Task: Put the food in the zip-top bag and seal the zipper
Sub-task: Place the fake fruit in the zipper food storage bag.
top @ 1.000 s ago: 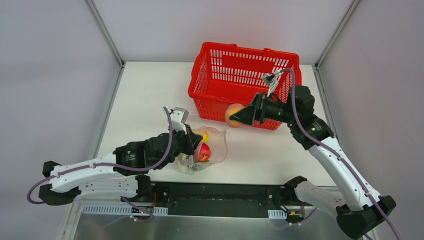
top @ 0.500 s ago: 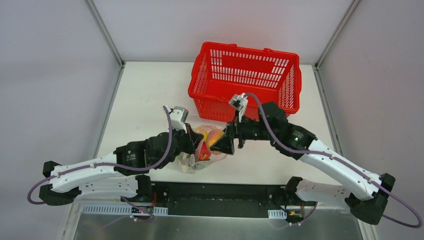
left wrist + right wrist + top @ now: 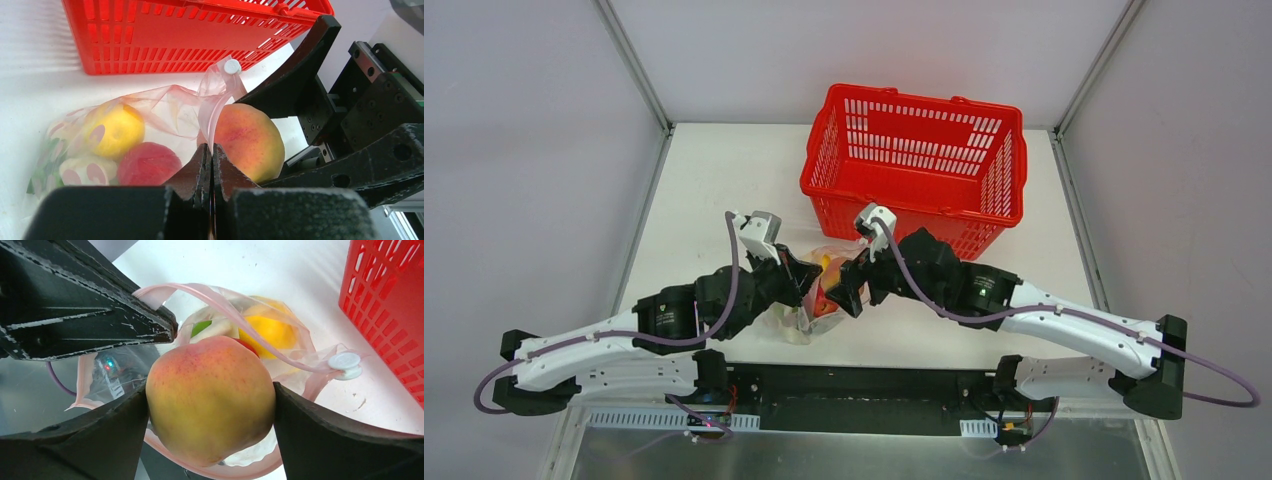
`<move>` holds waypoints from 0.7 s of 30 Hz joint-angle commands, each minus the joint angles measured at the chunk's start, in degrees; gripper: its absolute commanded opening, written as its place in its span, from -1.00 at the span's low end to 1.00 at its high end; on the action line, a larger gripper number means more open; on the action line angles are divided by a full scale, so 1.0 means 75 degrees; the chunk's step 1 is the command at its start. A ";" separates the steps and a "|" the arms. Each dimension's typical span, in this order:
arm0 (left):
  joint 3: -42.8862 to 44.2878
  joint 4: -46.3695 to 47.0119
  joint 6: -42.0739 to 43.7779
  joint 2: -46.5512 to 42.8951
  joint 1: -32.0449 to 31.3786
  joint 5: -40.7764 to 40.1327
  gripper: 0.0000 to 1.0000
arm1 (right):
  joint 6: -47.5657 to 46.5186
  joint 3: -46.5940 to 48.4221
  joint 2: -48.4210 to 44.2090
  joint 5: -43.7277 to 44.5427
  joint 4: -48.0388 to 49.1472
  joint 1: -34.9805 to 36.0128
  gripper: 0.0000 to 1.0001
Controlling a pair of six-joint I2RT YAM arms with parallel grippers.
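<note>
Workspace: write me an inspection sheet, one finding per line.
Surface: white table, no spills seen.
Job's things: zip-top bag open, zipper unsealed; yellow fruit and red fruit inside; peach at its mouth.
Clutter: red basket behind the bag.
Grippers: left gripper shut on the bag's edge; right gripper holds the peach.
Cables: purple cable along each arm.
Surroundings: grey walls; nothing else seen.

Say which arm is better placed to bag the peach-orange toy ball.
Right. The right arm has the peach-orange toy ball in its jaws at the mouth of the clear plastic bag; the left arm has its jaws shut on the pinkish-red zipper strip, holding it open.
</note>
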 commanded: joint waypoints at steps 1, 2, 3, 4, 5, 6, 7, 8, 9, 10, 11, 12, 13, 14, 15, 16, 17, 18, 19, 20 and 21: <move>-0.0029 0.0094 0.0135 -0.0174 0.0104 -0.0288 -1.00 | -0.0134 -0.0085 -0.0251 0.0065 0.1072 0.0065 0.77; -0.0016 0.0048 0.0149 -0.0194 0.0104 -0.0311 -1.00 | -0.0111 -0.0094 -0.0277 -0.0069 0.1150 0.0061 0.80; 0.0001 0.0010 0.0162 -0.0211 0.0104 -0.0329 -1.00 | -0.0079 -0.0099 -0.0302 -0.0167 0.1214 0.0065 0.82; 0.0014 0.0006 0.0163 -0.0212 0.0104 -0.0322 -1.00 | -0.0037 -0.0091 -0.0319 -0.0227 0.1278 0.0067 0.83; 0.0020 0.0016 0.0169 -0.0213 0.0104 -0.0303 -1.00 | -0.0016 -0.0073 -0.0337 -0.0311 0.1299 0.0065 0.83; 0.0037 0.0022 0.0174 -0.0212 0.0104 -0.0288 -1.00 | -0.0016 -0.0075 -0.0361 -0.0375 0.1334 0.0067 0.84; 0.0040 0.0028 0.0185 -0.0209 0.0104 -0.0282 -1.00 | -0.0016 -0.0095 -0.0387 -0.0359 0.1397 0.0061 0.84; 0.0041 0.0045 0.0186 -0.0217 0.0104 -0.0268 -1.00 | -0.0016 -0.0110 -0.0392 -0.0308 0.1437 0.0066 0.85; 0.0041 0.0062 0.0187 -0.0213 0.0107 -0.0256 -1.00 | -0.0013 -0.0088 -0.0378 -0.0242 0.1433 0.0064 0.85; 0.0041 0.0070 0.0187 -0.0217 0.0104 -0.0250 -1.00 | 0.0002 -0.0043 -0.0354 -0.0191 0.1371 0.0058 0.85; 0.0041 0.0055 0.0187 -0.0217 0.0107 -0.0239 -1.00 | 0.0068 -0.0033 -0.0382 -0.0087 0.1347 0.0063 0.84; 0.0041 0.0022 0.0178 -0.0224 0.0103 -0.0231 -1.00 | 0.0141 -0.0096 -0.0472 0.0055 0.1416 0.0065 0.83; 0.0025 -0.0002 0.0166 -0.0241 0.0098 -0.0236 -1.00 | 0.0185 -0.0229 -0.0631 0.0196 0.1511 0.0059 0.83; -0.0015 -0.0020 0.0155 -0.0274 0.0109 -0.0252 -1.00 | 0.0223 -0.0381 -0.0834 0.0331 0.1584 0.0066 0.83; -0.0053 -0.0024 0.0136 -0.0302 0.0110 -0.0286 -1.00 | 0.0248 -0.0526 -0.1044 0.0449 0.1602 0.0065 0.83; -0.0098 -0.0018 0.0120 -0.0349 0.0105 -0.0321 -1.00 | 0.0287 -0.0670 -0.1328 0.0603 0.1599 0.0055 0.81; -0.0142 -0.0013 0.0117 -0.0389 0.0104 -0.0365 -1.00 | 0.0350 -0.0766 -0.1480 0.0810 0.1600 0.0048 0.79; -0.0173 -0.0019 0.0116 -0.0435 0.0110 -0.0392 -1.00 | 0.0433 -0.0788 -0.1572 0.1035 0.1525 0.0054 0.75; -0.0181 -0.0043 0.0116 -0.0468 0.0106 -0.0425 -1.00 | 0.0509 -0.0757 -0.1615 0.1224 0.1327 0.0049 0.70; -0.0198 -0.0063 0.0122 -0.0509 0.0114 -0.0453 -1.00 | 0.0567 -0.0715 -0.1630 0.1362 0.1100 0.0049 0.66; -0.0203 -0.0080 0.0127 -0.0536 0.0115 -0.0475 -1.00 | 0.0634 -0.0675 -0.1620 0.1474 0.0909 0.0046 0.62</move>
